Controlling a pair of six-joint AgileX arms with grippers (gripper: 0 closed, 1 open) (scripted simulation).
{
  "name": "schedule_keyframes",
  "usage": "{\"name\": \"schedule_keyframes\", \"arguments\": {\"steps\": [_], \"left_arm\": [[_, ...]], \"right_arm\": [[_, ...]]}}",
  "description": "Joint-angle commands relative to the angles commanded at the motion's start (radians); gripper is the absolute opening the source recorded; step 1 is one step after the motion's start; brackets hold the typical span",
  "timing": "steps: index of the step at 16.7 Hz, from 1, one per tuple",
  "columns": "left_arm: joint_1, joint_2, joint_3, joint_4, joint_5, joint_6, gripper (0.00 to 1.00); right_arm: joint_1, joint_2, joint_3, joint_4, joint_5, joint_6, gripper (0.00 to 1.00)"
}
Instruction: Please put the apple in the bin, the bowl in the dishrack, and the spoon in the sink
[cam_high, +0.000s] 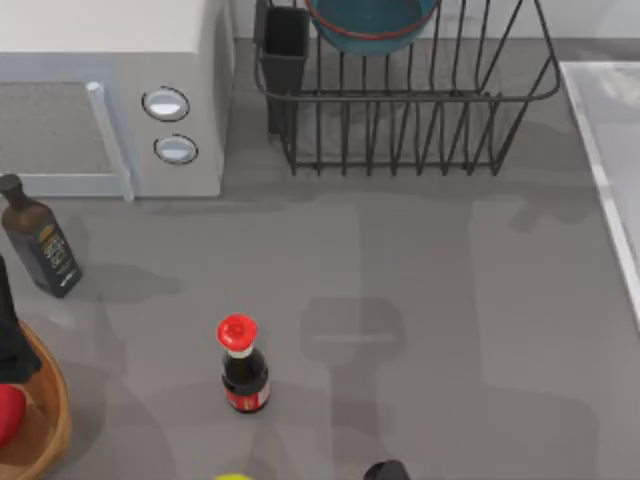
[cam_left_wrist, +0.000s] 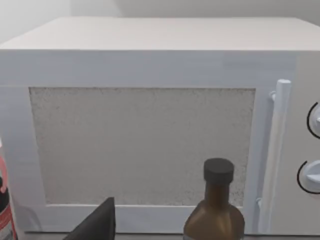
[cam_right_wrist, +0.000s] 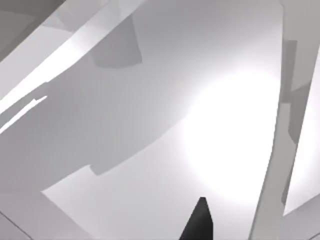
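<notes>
The blue bowl (cam_high: 372, 25) rests inside the black wire dishrack (cam_high: 400, 130) at the back. At the table's front left stands the wooden bin (cam_high: 62, 405), and the red apple (cam_high: 5, 415) lies in it at the picture's edge. My left arm (cam_high: 10, 345) stands over the bin. In the left wrist view, one dark finger (cam_left_wrist: 97, 225) of my left gripper points toward the microwave. The pale sink (cam_high: 610, 150) runs along the right edge. A single dark fingertip (cam_right_wrist: 197, 222) of my right gripper hangs before pale white-grey surfaces. The spoon is out of view.
A white microwave (cam_high: 110, 90) with two knobs fills the back left. A dark bottle (cam_high: 40, 245) stands in front of it, and a red-capped sauce bottle (cam_high: 243, 365) is left of centre. A yellow-green thing (cam_high: 232, 477) and a black part (cam_high: 385, 470) sit at the front edge.
</notes>
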Motion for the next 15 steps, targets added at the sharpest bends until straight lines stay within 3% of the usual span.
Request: {"name": "schedule_keyframes", "arguments": {"steps": [7,13,15], "left_arm": [[0.0,0.0,0.0,0.0,0.0,0.0,1.0],[0.0,0.0,0.0,0.0,0.0,0.0,1.0],[0.0,0.0,0.0,0.0,0.0,0.0,1.0]], "right_arm": [[-0.006,-0.102,-0.355,0.226,-0.001,0.001,0.0],[-0.006,-0.114,-0.391,0.257,-0.001,-0.001,0.0],[-0.006,-0.114,-0.391,0.257,-0.001,-0.001,0.15]]}}
